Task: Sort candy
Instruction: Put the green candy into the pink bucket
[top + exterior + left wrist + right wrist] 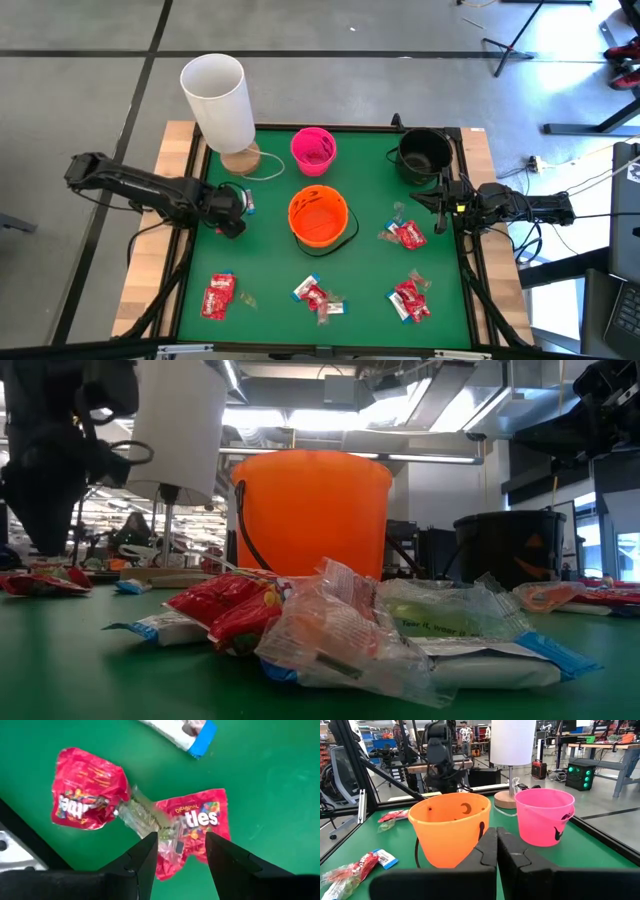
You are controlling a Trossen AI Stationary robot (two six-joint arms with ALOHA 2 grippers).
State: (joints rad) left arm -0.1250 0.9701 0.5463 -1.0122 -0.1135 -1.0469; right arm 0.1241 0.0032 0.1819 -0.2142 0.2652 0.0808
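Candy: shiny red wrapped sweets with clear and blue-ended wrappers (219, 296) lie in five clusters on the green table mat (265, 250); at 9, 7, 6, 5 and 3 o'clock from the orange plastic bucket (318, 216)
Left gripper (181, 851): at 9 o'clock of that bucket; fingers apart, holding nothing, above two red wrappers (192, 824)
Right gripper (496, 851): at the mat's 3 o'clock edge; fingers pressed together, empty
Others: pink bucket (313, 150) at 12 o'clock; black bucket (424, 153) at 2; white-shaded lamp (219, 102) at 11

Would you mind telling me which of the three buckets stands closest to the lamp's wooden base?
The pink bucket: it stands right beside the lamp base at the table's far edge, while the orange bucket and the black bucket stand farther off.
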